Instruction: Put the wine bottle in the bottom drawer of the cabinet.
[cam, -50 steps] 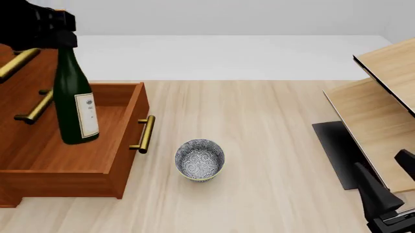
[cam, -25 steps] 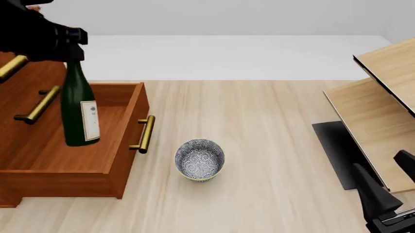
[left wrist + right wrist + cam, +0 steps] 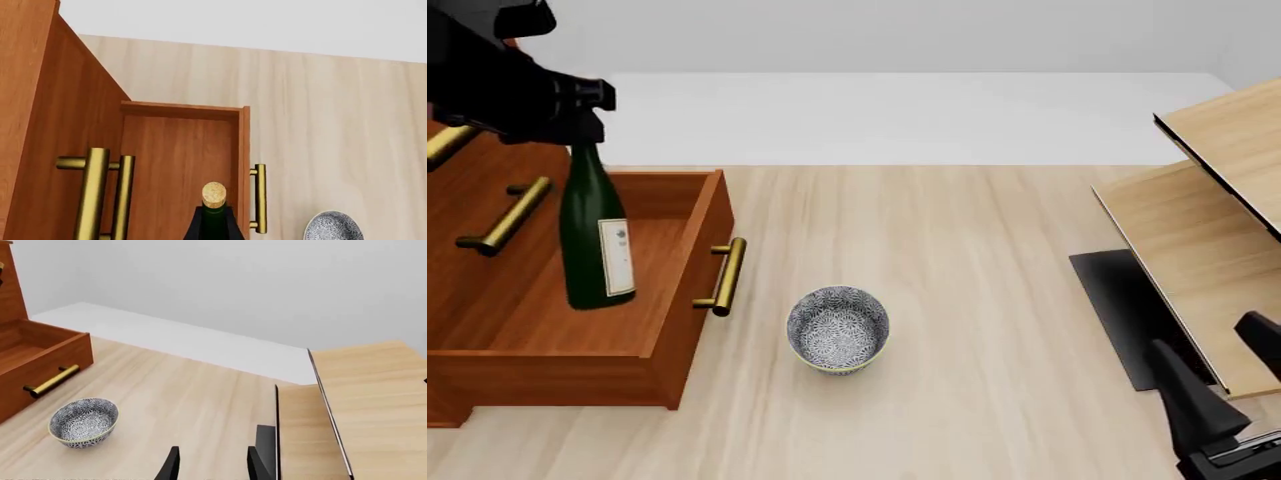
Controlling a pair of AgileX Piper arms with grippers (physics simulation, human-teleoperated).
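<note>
The wine bottle, dark green with a white label, stands nearly upright in the open bottom drawer of the reddish-brown cabinet. My left gripper is shut on its neck just under the cap. In the left wrist view the tan cap shows between the dark fingertips, over the drawer floor. The bottle's base looks at or just above that floor; I cannot tell which. My right gripper is open and holds nothing, low at the right of the table.
A small grey speckled bowl sits on the table just right of the drawer's brass handle. Upper drawer handles stick out beside the bottle. A pale wood shelf unit with a dark panel fills the right side.
The left gripper has moved right and slightly down with the bottle, which has gone from leaning to nearly upright and sits lower in the drawer. The right arm has moved slightly left and down.
</note>
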